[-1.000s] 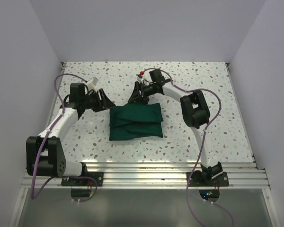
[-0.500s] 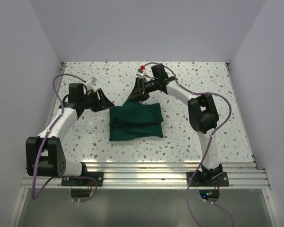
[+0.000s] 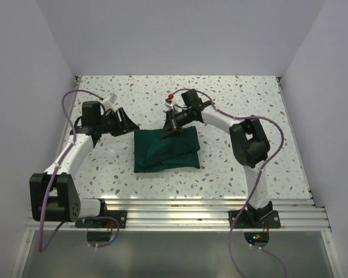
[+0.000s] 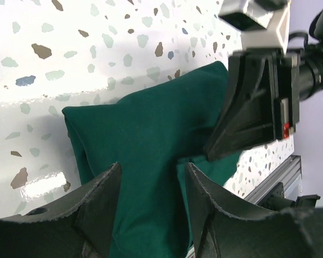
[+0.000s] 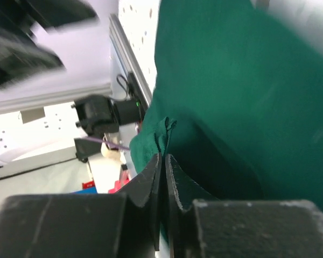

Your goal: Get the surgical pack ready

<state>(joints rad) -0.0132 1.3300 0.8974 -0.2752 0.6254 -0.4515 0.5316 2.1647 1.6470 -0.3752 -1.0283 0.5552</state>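
The surgical pack [image 3: 165, 152] is a dark green cloth bundle folded into a rectangle, lying mid-table. My right gripper [image 3: 170, 131] is raised above it. In the right wrist view the gripper [image 5: 162, 156] is shut, pinching a raised fold of the pack [image 5: 231, 80]. My left gripper [image 3: 129, 123] hovers just off the pack's far left corner, open. In the left wrist view the gripper [image 4: 153, 166] has nothing between its fingers, and the pack [image 4: 145, 134] lies beyond them. The right gripper [image 4: 247, 113] also shows there, tip raised with a fold of the cloth.
The speckled tabletop [image 3: 238, 98] is bounded by white walls at the back and both sides. An aluminium rail [image 3: 174, 208] carrying the arm bases runs along the near edge. Purple cables [image 3: 66, 107] loop off both arms.
My right gripper moved higher over the pack and closed on a fold. The left arm barely shifted and its jaws stayed open.
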